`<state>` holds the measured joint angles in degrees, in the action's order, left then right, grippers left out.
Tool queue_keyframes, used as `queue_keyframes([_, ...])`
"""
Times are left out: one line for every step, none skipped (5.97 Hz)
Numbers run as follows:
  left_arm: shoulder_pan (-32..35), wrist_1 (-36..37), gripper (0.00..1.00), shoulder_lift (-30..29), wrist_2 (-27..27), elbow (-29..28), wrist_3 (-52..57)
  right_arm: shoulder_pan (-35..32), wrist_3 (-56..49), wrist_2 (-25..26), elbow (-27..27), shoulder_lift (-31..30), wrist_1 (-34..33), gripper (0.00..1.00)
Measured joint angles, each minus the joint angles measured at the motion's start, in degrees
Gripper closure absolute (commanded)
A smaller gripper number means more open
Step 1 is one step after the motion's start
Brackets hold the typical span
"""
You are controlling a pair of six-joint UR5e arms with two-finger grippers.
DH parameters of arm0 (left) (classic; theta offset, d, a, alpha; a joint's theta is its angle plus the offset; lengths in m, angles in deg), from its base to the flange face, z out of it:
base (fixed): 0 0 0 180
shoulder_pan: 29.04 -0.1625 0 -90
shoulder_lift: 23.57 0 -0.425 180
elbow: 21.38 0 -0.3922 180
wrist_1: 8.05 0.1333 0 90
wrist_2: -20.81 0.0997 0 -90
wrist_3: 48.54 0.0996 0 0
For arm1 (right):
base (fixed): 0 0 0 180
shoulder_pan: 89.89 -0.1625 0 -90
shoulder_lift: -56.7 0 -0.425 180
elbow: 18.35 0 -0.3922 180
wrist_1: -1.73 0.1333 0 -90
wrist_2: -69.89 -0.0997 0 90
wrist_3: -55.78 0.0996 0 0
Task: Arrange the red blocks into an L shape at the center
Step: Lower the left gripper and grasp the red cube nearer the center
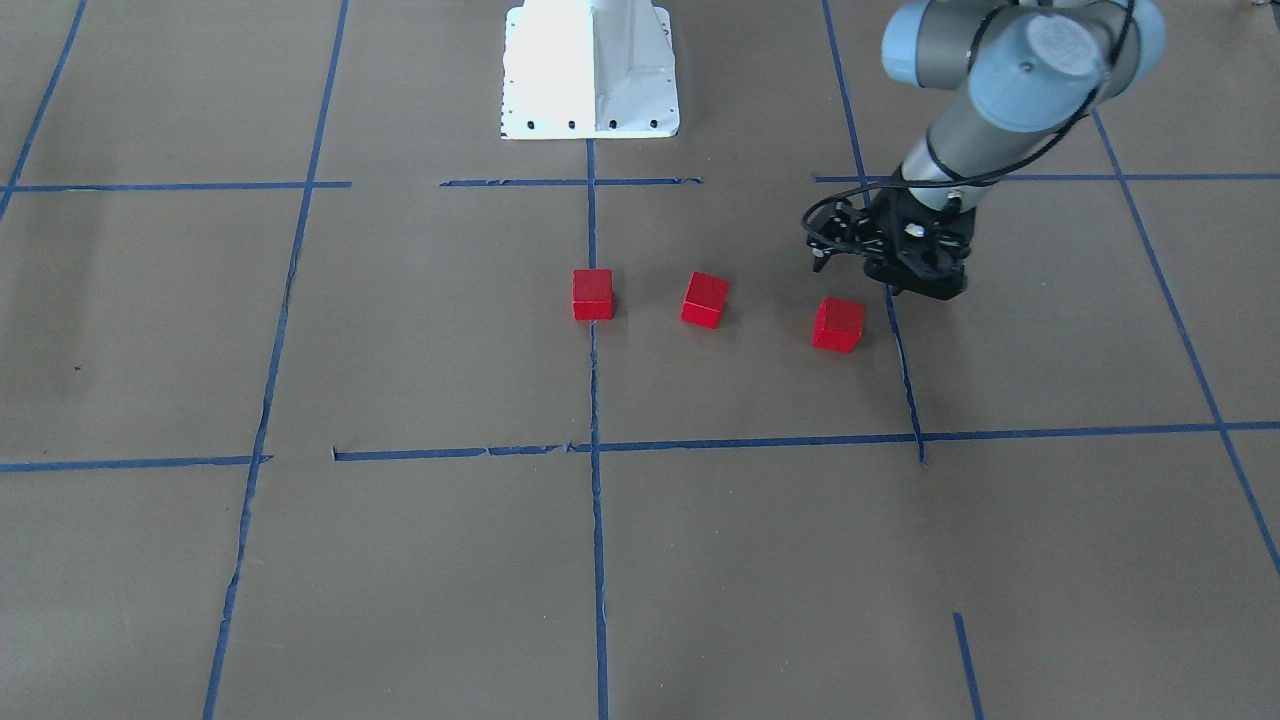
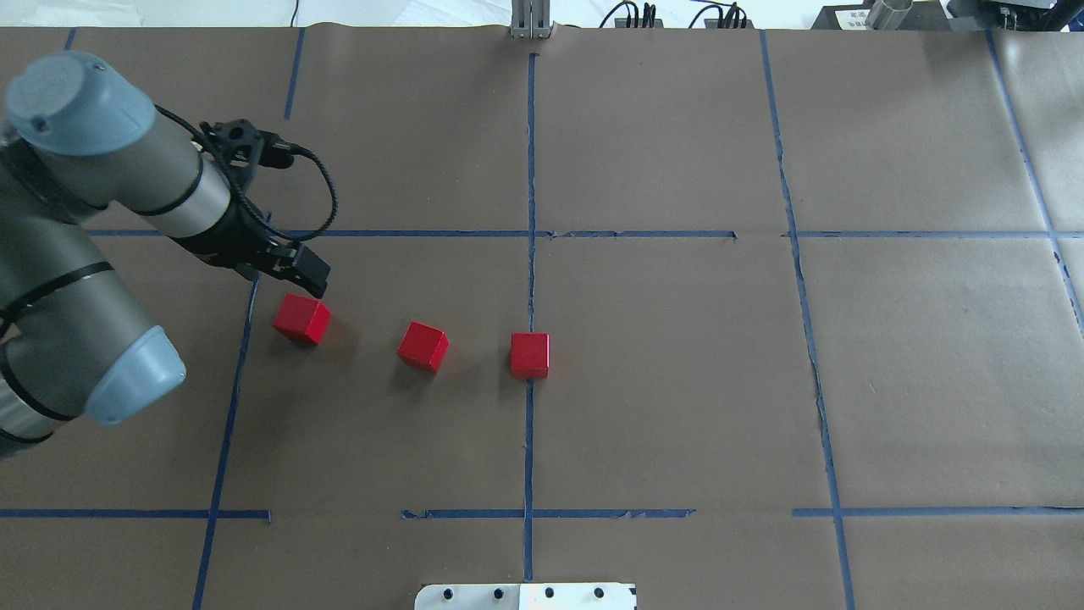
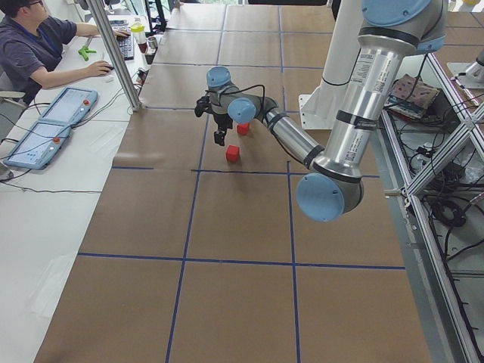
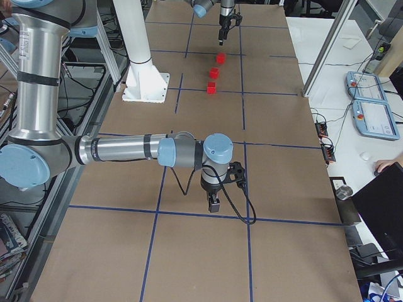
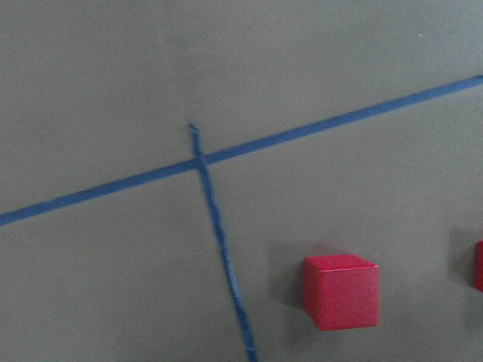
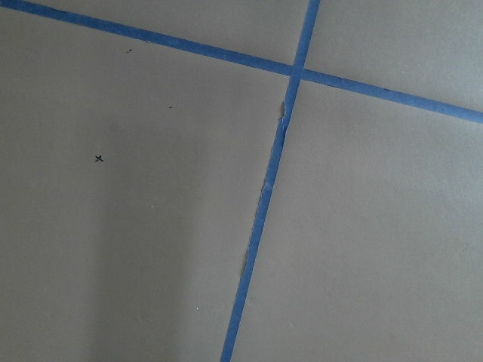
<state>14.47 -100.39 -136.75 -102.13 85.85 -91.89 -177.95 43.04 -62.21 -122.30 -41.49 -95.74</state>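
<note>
Three red blocks lie apart in a rough row on the brown paper: the left one [image 2: 301, 319], the middle one [image 2: 423, 346] and one [image 2: 530, 355] on the long blue tape line at the center [image 2: 593, 339]. They also show in the front view: [image 1: 838, 324], [image 1: 705, 300], [image 1: 593, 294]. My left gripper [image 2: 313, 284] hovers just beyond the left block, apart from it, and looks open and empty; it also shows in the front view [image 1: 915, 290]. The left wrist view shows that block [image 5: 341, 292] low and to the right. My right gripper [image 4: 214, 206] is far from the blocks; I cannot tell its state.
The white robot base [image 1: 590, 70] stands at the table's near middle edge. Blue tape lines [image 2: 530, 169] divide the paper into a grid. An operator [image 3: 34, 45] sits at a side desk with control pendants [image 3: 45, 128].
</note>
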Motion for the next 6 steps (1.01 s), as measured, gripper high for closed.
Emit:
queue_keyframes([-4.05,-0.05,0.0,-3.09,3.93,-1.68,-3.8,0.0,0.05,0.0,0.02,0.06,0.0,0.0])
queue_keyframes([-7.37,-0.12,0.0,-6.01,7.0,-4.38,-6.86,0.0,0.08,0.01,0.01,0.09,0.0,0.0])
queue_keyframes([-9.82,-0.42,0.0,-8.03,9.65,-6.78,-9.07,0.0,0.08,-0.02,-0.08,0.16,0.0,0.0])
queue_keyframes([-11.41,-1.76,0.0,-8.93,11.34,-8.78,-10.61,0.0,0.09,-0.06,-0.11,0.22,0.0,0.0])
queue_keyframes([-12.0,-4.43,0.0,-9.78,11.91,-11.45,-11.94,0.0,0.06,-0.07,-0.11,0.23,0.0,0.0])
queue_keyframes([-12.19,-6.72,0.0,-10.76,12.06,-14.12,-12.87,0.0,0.02,-0.08,-0.09,0.21,0.0,0.0])
